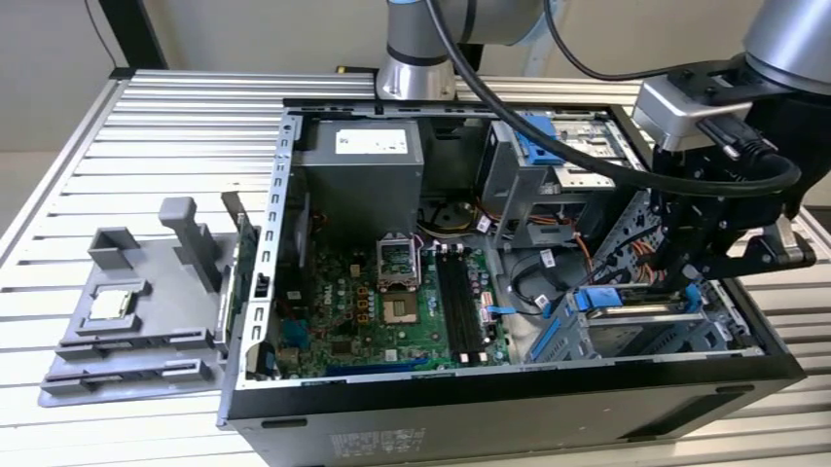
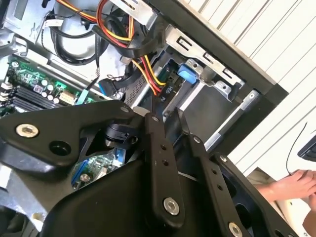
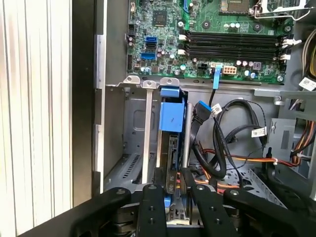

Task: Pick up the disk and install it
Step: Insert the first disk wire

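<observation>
The disk (image 3: 171,116) stands on edge in the drive bay (image 3: 133,148) at the case's front corner, its blue carrier (image 1: 610,298) showing at the slot's mouth. My gripper (image 3: 170,186) is over the bay with one finger (image 3: 149,207) on each side of the disk's outer edge, shut on it. In the second wrist view the fingertips (image 2: 154,143) reach down beside the blue carrier (image 2: 186,74). In the exterior view my gripper (image 1: 684,282) hangs at the case's right side, just above the bay.
The open computer case (image 1: 520,384) holds a motherboard (image 1: 377,302), power supply (image 1: 364,165) and loose cables (image 3: 222,143) beside the bay. A grey fixture (image 1: 130,311) lies at the exterior view's left. A person's hand (image 2: 291,185) rests outside the case.
</observation>
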`<action>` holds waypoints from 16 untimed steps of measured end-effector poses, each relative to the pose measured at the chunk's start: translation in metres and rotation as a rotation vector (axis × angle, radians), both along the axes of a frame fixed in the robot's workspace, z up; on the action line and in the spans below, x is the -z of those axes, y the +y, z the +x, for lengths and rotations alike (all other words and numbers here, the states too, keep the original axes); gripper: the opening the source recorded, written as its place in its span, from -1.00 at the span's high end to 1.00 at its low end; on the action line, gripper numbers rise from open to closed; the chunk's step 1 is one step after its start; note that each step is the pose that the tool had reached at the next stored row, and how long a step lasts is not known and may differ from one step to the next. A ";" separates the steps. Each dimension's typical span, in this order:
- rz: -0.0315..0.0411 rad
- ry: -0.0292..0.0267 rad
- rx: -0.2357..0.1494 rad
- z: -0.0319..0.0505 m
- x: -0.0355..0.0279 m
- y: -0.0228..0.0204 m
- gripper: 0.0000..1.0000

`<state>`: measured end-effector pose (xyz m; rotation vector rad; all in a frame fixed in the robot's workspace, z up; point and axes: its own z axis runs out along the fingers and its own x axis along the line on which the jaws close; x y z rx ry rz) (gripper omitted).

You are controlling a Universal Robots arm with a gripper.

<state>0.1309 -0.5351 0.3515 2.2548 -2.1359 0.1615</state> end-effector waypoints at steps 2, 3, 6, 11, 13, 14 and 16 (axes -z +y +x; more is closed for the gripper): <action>-0.0002 0.0000 0.000 0.0000 0.0034 0.0000 -1.00; 0.0003 0.0000 0.000 0.0000 0.0053 0.0000 -1.00; 0.0013 0.0000 0.000 0.0000 0.0102 0.0000 -1.00; 0.0077 0.0002 0.000 0.0000 0.0083 0.0000 -1.00; 0.0088 0.0002 0.000 0.0000 0.0049 0.0000 -1.00; 0.0092 0.0002 0.000 0.0000 0.0052 0.0001 -1.00; 0.0091 0.0002 0.000 0.0000 0.0061 0.0007 1.00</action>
